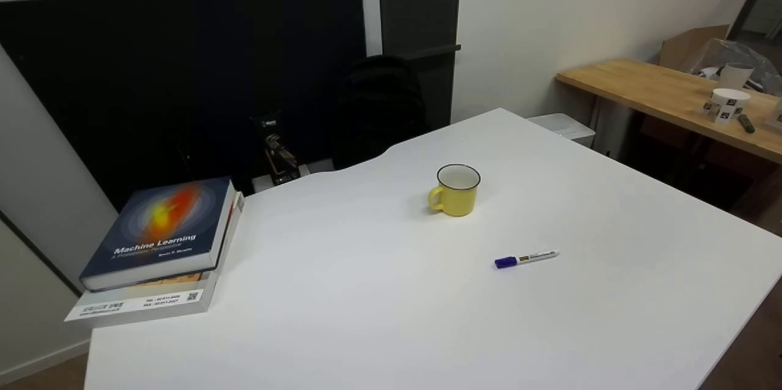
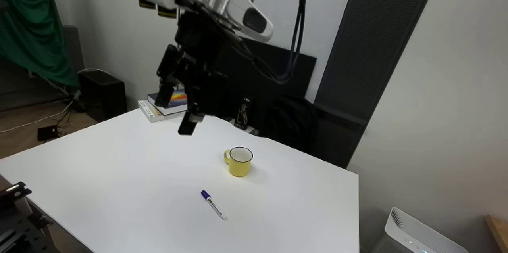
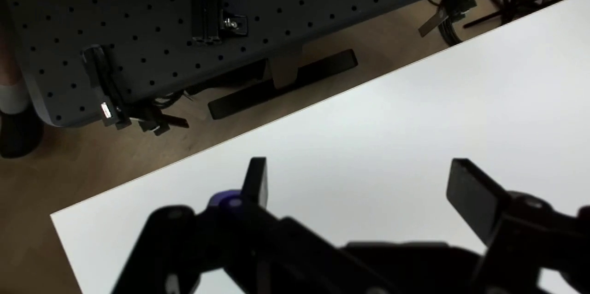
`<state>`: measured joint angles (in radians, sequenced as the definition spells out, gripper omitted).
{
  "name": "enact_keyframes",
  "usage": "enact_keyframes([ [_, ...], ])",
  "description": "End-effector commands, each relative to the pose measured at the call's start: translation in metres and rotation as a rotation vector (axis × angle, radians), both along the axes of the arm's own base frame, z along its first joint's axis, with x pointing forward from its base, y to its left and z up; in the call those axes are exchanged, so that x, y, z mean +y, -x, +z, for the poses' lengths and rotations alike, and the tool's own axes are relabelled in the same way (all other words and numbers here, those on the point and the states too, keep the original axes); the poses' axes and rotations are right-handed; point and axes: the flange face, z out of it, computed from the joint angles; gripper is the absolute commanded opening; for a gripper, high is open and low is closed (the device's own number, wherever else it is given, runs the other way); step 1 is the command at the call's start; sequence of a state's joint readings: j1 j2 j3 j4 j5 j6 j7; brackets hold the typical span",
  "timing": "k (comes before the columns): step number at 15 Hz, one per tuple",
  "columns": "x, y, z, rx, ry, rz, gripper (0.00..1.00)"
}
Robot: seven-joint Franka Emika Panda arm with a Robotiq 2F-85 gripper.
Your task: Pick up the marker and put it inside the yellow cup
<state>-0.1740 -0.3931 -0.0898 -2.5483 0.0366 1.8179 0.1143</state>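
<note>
Tabletop (image 1: 342,316): white, with open surface on every side of the marker (image 1: 526,259) and the yellow cup (image 1: 461,199). Yellow cup upright, nearer the curved edge than the marker is. Books (image 1: 156,237) stacked at a border. Wrist view: a strip of floor (image 3: 387,45) separates the tabletop's straight edge from a perforated plate (image 3: 138,13). Gripper (image 2: 175,111) raised above the tabletop, fingers (image 2: 186,126) spread wide; marker lies flat on the tabletop, well apart from it. Count: one marker, one yellow cup, two books.
</note>
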Motion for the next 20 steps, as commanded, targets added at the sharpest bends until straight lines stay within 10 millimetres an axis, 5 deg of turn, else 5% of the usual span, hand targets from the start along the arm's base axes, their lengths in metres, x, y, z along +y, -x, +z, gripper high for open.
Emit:
enact_keyframes([
  [1,-0.023,-0.022,-0.026,0.039,0.004,-0.043,1.0],
  [13,-0.052,-0.089,-0.082,0.105,0.04,0.588,1.0],
  [20,-0.057,-0.093,-0.1,0.113,-0.048,0.986,1.0],
])
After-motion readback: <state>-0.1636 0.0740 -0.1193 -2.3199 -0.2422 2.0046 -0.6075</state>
